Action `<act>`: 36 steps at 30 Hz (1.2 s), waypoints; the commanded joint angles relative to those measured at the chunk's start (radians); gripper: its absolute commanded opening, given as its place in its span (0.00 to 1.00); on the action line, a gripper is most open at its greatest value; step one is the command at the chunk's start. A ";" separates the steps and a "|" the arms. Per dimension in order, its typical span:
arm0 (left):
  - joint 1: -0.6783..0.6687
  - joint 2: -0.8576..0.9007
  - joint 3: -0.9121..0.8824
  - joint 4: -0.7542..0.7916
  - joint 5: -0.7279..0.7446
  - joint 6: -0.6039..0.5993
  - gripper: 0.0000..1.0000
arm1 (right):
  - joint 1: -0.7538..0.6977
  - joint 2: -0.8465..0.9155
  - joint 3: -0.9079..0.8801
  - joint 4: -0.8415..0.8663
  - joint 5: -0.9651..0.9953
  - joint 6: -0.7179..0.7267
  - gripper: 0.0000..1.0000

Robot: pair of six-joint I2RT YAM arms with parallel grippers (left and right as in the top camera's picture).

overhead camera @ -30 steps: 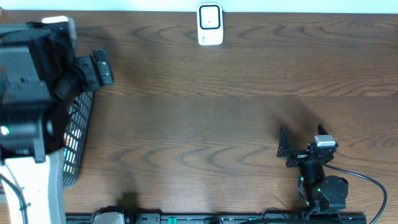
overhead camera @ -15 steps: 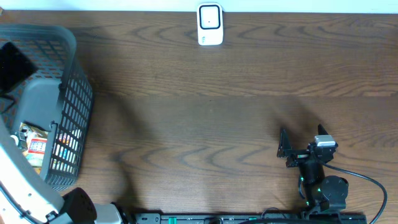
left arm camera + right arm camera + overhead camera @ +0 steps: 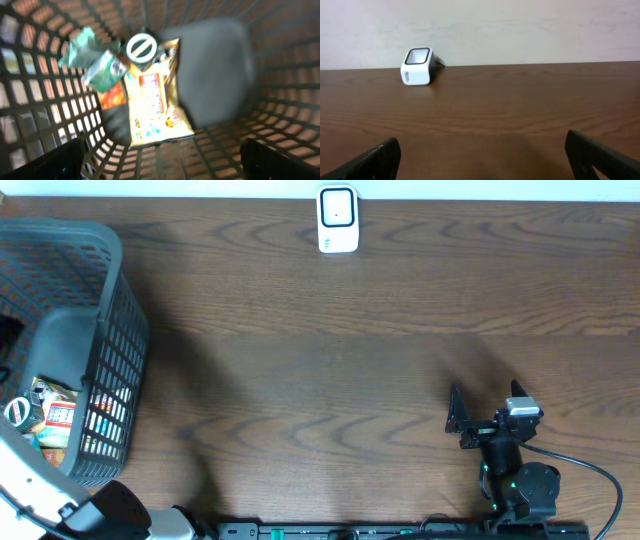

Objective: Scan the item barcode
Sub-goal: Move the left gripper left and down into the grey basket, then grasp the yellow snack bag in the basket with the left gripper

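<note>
Left pincer (image 3: 160, 167) is seen hanging over the basket (image 3: 110, 320), jaws spread wide, nothing gripped. At twelve o'clock from it the snack bag (image 3: 152, 102) is found lying flat on the basket floor. Its long axis is run roughly twelve to six, with a green can (image 3: 102, 72) and a round lid (image 3: 141, 47) crowded at its upper end. The wrist view is blurred, so no barcode can be made out. Right pincer (image 3: 485, 398), likewise wide and empty, is parked at the counter's (image 3: 300, 380) five o'clock, well apart from the basket. The scanner (image 3: 338, 220) is stood at twelve. The pick is judged to be the left arm's.
</note>
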 commanded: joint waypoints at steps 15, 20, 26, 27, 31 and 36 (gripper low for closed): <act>0.002 0.004 -0.442 0.271 -0.023 -0.069 0.98 | -0.006 -0.004 -0.001 -0.004 0.000 0.013 0.99; 0.002 0.004 -0.501 0.317 -0.024 -0.069 0.98 | -0.006 -0.004 -0.001 -0.003 0.000 0.013 0.99; 0.002 0.004 -0.573 0.350 -0.025 -0.168 0.97 | -0.006 -0.004 -0.001 -0.004 0.000 0.013 0.99; 0.002 0.004 -0.586 0.360 -0.025 -0.178 0.98 | -0.006 -0.004 -0.001 -0.003 0.000 0.013 0.99; 0.002 0.005 -0.636 0.403 -0.033 -0.177 0.98 | -0.006 -0.004 -0.001 -0.004 0.000 0.013 0.99; 0.002 0.009 -0.695 0.457 -0.035 -0.177 0.98 | -0.006 -0.004 -0.001 -0.004 0.000 0.013 0.99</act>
